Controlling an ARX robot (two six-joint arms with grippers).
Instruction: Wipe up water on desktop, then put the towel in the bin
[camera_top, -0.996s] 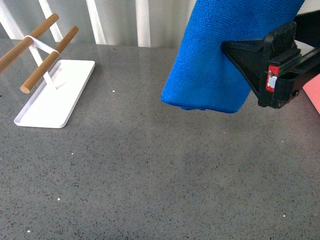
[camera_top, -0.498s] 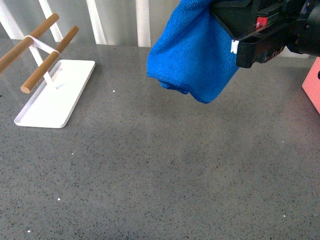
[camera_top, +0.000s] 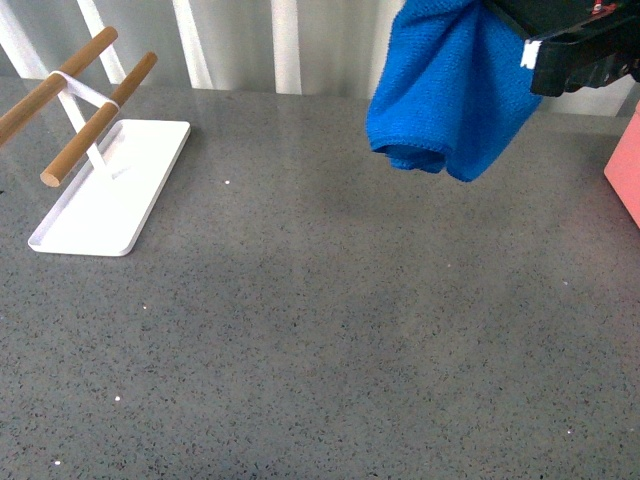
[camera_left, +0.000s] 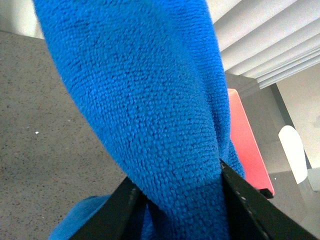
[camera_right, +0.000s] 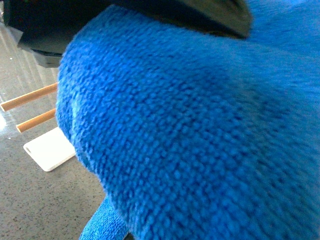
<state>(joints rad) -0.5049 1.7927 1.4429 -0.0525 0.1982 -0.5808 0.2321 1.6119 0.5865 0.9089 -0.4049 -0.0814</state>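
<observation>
Bright blue fluffy terry towel (camera_top: 450, 90) hanging in air over far R part of dark grey speckled stone-like desktop (camera_top: 320, 330); clear of surface.
L gripper (camera_left: 182, 200) opening, letting go of towel, cloth betw. two black fingers (camera_left: 245, 200) in L wrist view; R gripper: can't tell, R wrist view filled w/ blue cloth, fingers hidden; black gripper housing (camera_top: 580, 45) at top R of front view, touching towel's upper R edge, which arm unclear; towel bunched, lower fold drooping, not touching desktop; salmon-pink smooth flat-sided bin (camera_top: 628, 175) seen only as corner at R edge, near towel but apart from it; flat white tray (camera_top: 130, 200) w/ two wooden rods well apart, far L on desktop; pale vertical slats (camera_top: 285, 45) behind desktop.
</observation>
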